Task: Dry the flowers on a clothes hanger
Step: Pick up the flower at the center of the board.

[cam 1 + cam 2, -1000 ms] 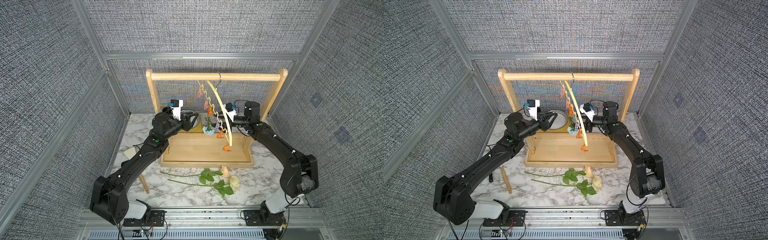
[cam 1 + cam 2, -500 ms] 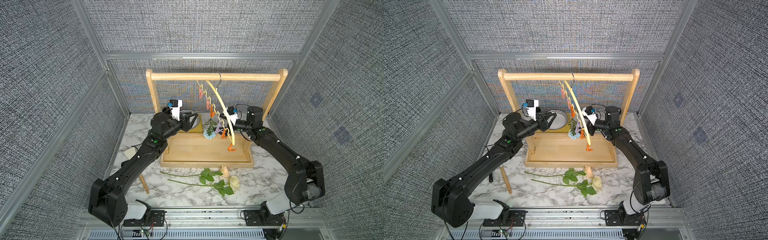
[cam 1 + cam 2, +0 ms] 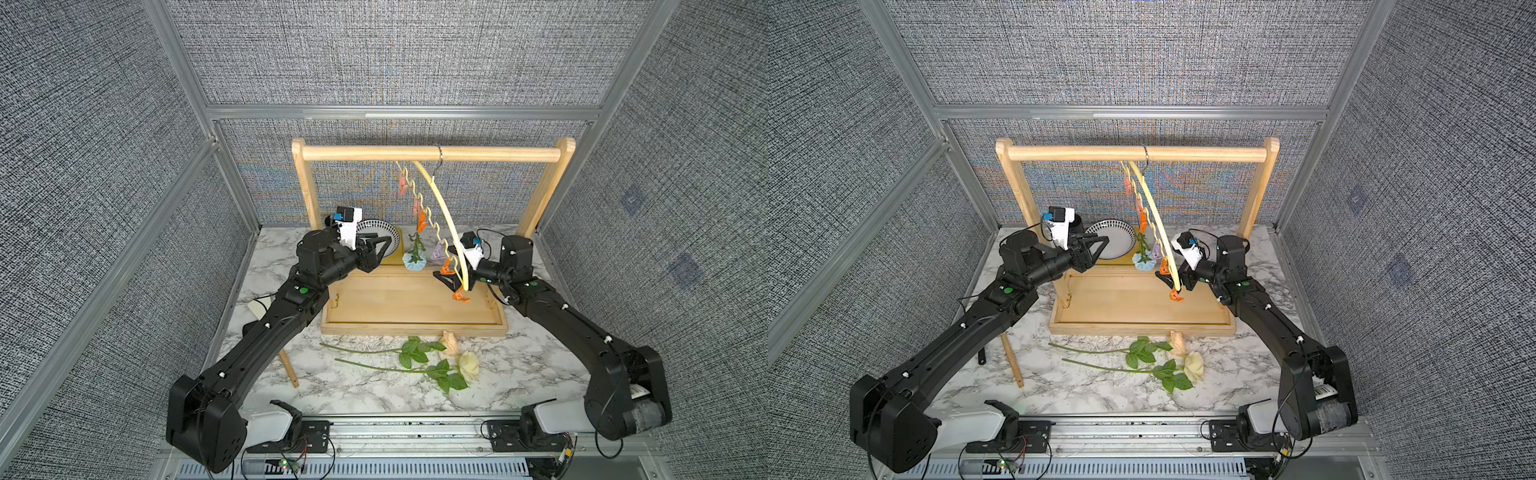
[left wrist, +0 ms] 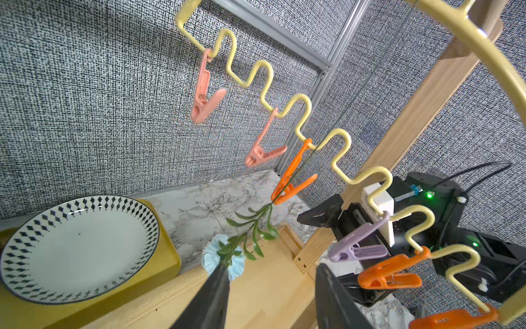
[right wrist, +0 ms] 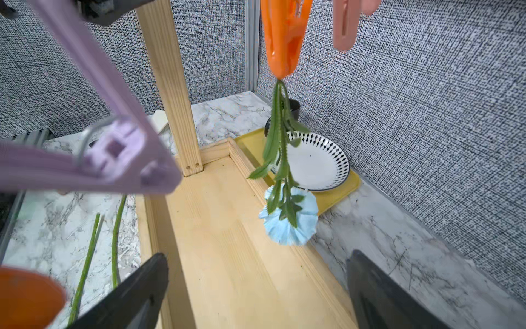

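Marbled surface (image 3: 357, 395) holds two loose green-stemmed roses (image 3: 409, 359). Blue-bloomed stem (image 3: 414, 261) hangs head-down from orange clip (image 3: 422, 220) on pale yellow wavy hanger (image 4: 495, 54). I see left fingers (image 4: 210, 296) and right fingers (image 5: 131, 290) apart, empty.

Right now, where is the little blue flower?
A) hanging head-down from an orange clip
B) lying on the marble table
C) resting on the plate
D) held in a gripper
A: the blue flower hangs head-down, its stem pinched in an orange clip on the yellow hanger.
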You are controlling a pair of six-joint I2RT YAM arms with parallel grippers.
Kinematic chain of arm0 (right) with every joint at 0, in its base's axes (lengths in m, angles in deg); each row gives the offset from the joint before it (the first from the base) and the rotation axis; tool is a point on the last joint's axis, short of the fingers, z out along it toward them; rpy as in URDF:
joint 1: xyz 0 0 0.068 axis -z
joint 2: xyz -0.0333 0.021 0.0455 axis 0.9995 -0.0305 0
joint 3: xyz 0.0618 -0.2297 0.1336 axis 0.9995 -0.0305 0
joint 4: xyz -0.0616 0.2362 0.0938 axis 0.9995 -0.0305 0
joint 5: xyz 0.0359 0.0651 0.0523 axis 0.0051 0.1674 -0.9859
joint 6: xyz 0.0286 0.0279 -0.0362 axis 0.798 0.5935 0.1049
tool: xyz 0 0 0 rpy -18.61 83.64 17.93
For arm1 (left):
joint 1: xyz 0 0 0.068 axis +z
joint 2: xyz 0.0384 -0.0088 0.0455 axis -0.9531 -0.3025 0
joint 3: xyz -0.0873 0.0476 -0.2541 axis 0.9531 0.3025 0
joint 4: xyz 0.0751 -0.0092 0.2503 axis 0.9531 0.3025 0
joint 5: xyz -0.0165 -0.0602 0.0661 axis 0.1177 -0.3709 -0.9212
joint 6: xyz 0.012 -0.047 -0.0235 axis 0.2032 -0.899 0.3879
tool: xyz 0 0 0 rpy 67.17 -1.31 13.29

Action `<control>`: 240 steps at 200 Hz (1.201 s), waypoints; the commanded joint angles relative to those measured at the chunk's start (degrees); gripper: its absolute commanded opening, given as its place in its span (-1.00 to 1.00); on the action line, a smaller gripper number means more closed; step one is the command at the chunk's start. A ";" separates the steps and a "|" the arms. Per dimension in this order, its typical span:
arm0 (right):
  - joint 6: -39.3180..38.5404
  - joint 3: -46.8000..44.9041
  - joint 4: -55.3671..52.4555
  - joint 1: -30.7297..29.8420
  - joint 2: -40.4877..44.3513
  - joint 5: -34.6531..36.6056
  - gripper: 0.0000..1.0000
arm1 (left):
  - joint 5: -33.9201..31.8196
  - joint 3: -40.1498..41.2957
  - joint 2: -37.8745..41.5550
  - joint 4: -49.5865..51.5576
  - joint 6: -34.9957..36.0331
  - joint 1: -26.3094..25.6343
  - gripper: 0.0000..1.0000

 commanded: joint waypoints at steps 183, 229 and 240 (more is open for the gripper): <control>17.94 -34.75 -5.00 0.32 47.22 30.09 0.98 | -49.14 13.66 15.69 37.05 -18.33 0.08 0.99; -17.86 -26.64 -25.32 -0.17 42.85 25.17 0.97 | -58.23 14.35 15.19 38.93 -23.21 1.13 1.00; -24.94 -24.83 -31.12 -1.65 40.96 26.86 0.96 | -58.52 14.82 15.18 38.27 -23.36 1.66 0.98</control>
